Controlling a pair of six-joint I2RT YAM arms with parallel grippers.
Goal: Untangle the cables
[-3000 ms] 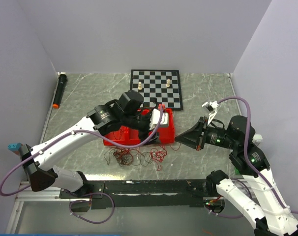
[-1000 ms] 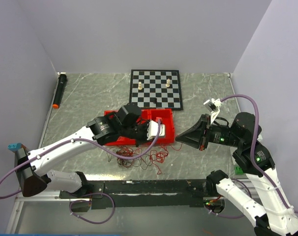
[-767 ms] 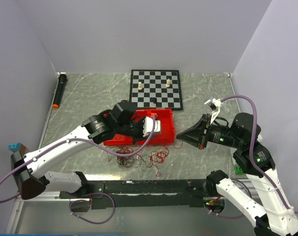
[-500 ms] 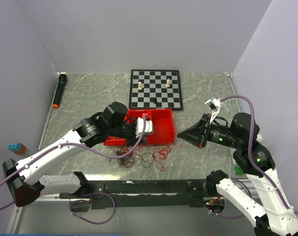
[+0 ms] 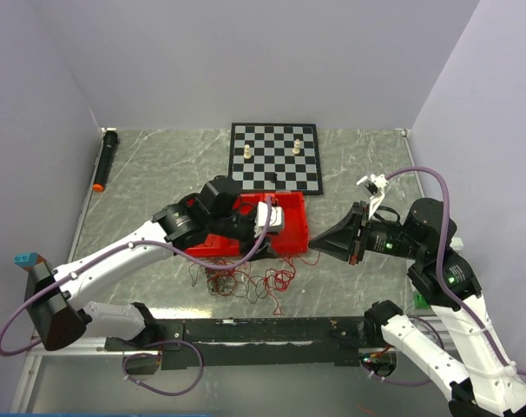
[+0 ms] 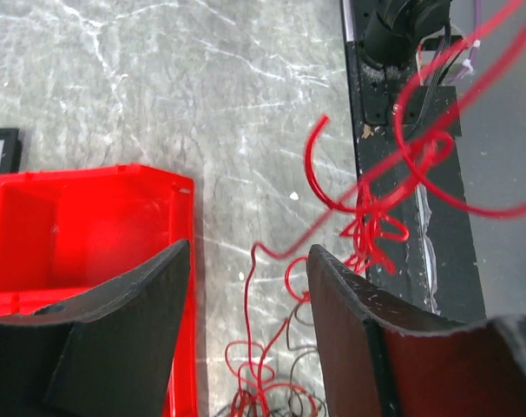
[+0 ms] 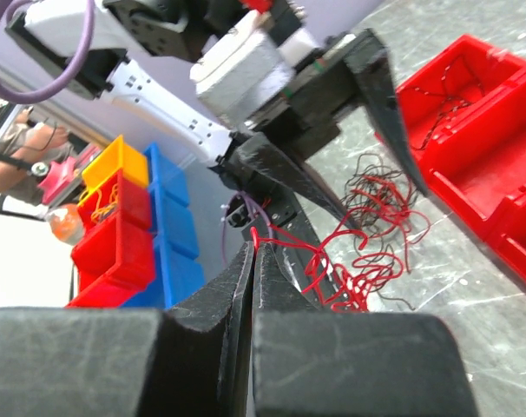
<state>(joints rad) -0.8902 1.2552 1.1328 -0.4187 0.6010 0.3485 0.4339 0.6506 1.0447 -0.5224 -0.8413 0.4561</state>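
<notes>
marker [image 5: 102,161]: lay far left on the counter [image 5: 159,182], well apart from the work and seemingly no part of the job.
cables [image 5: 241,278]: a loose red and dark tangle sat on the near counter, just in front of the bin. One red strand led right out of the heap.
bin [image 5: 291,234]: red and open-topped, just behind the tangle. A few thin dark strands lay inside it in the right wrist view. It was probably meant to receive sorted wire.
left end effector [image 6: 246,252]: fingers apart, hanging above the tangle beside the bin. A raised red loop crossed the gap without being clamped, so it looked posed to catch that strand.
board [image 5: 274,156]: chequered, at the far centre, with a few chess pieces standing on it, unrelated to the task.
right end effector [image 7: 253,248]: fingers together, apparently pinching the red strand at their tips, right of the bin. The hold likely anchored one end so the knot could be drawn open.
writing: none could be read on anything in view.
</notes>
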